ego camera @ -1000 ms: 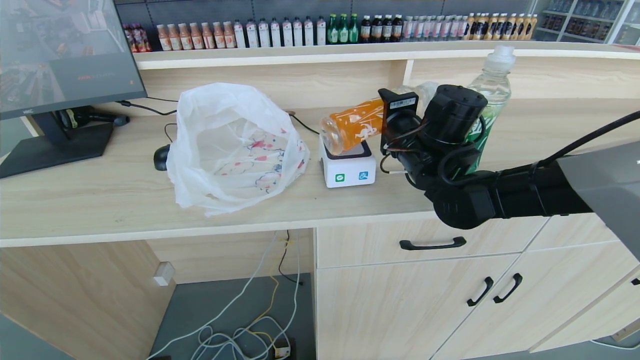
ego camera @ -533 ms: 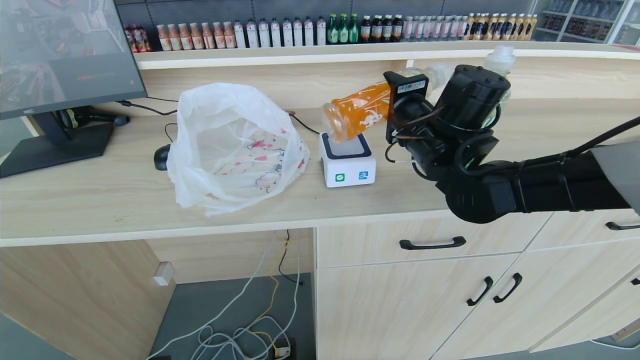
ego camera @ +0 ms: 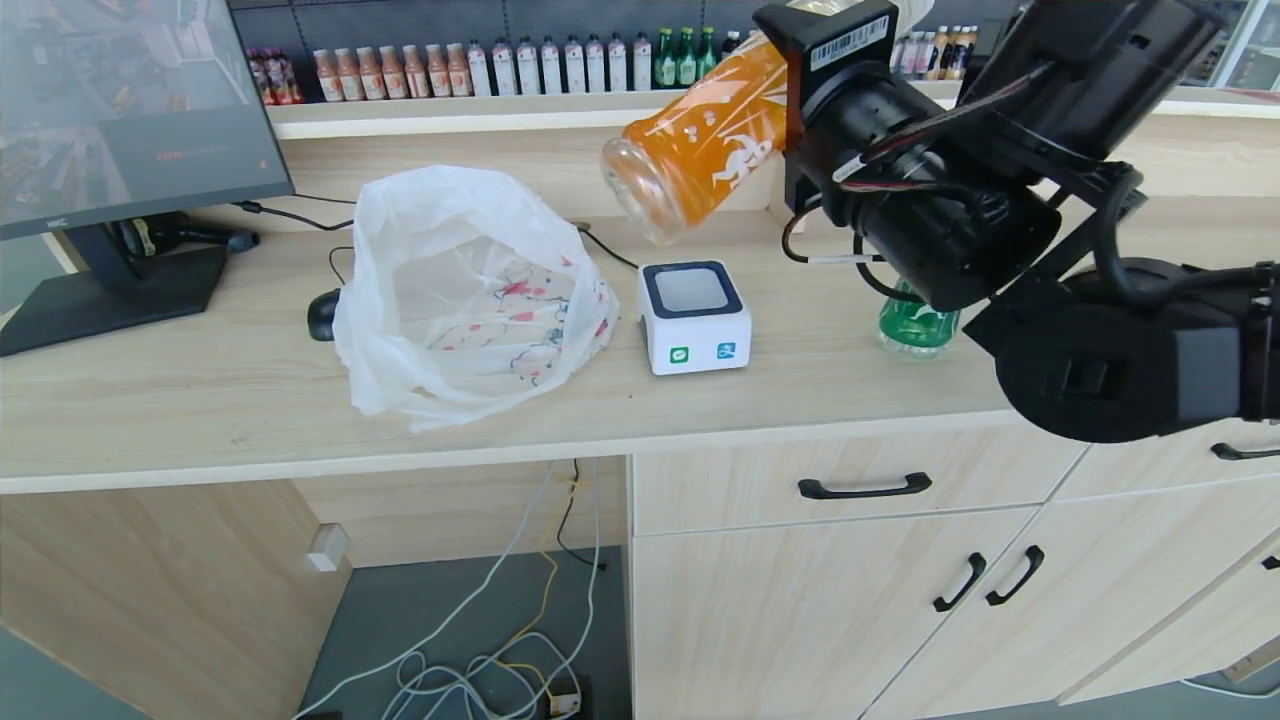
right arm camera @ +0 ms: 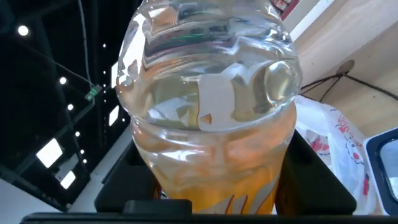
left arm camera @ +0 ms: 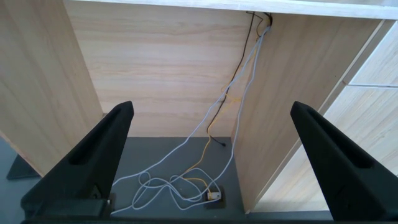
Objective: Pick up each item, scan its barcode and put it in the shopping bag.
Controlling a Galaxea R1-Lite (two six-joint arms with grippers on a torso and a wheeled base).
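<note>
My right gripper (ego camera: pixel 800 95) is shut on an orange drink bottle (ego camera: pixel 695 140), held tilted high in the air, its base pointing toward the white shopping bag (ego camera: pixel 470 290). The right wrist view has the bottle (right arm camera: pixel 214 124) close up between the fingers, with the bag (right arm camera: pixel 339 146) to the right of it. The white scanner cube (ego camera: pixel 693 317) sits on the counter under the bottle, to the right of the open bag. A green bottle (ego camera: pixel 918 325) stands on the counter behind my right arm, mostly hidden. My left gripper (left arm camera: pixel 211 155) is open, below counter level, facing the cabinet side and floor cables.
A monitor (ego camera: pixel 120 110) stands at the counter's left, with a black mouse (ego camera: pixel 322 314) beside the bag. A raised shelf ledge (ego camera: pixel 520 115) runs along the back, drinks lined up beyond it. Drawers and cabinet doors (ego camera: pixel 865 545) lie below the counter.
My right arm has lifted the orange bottle up off the scanner and a little left toward the bag. The green bottle's base now shows on the counter.
</note>
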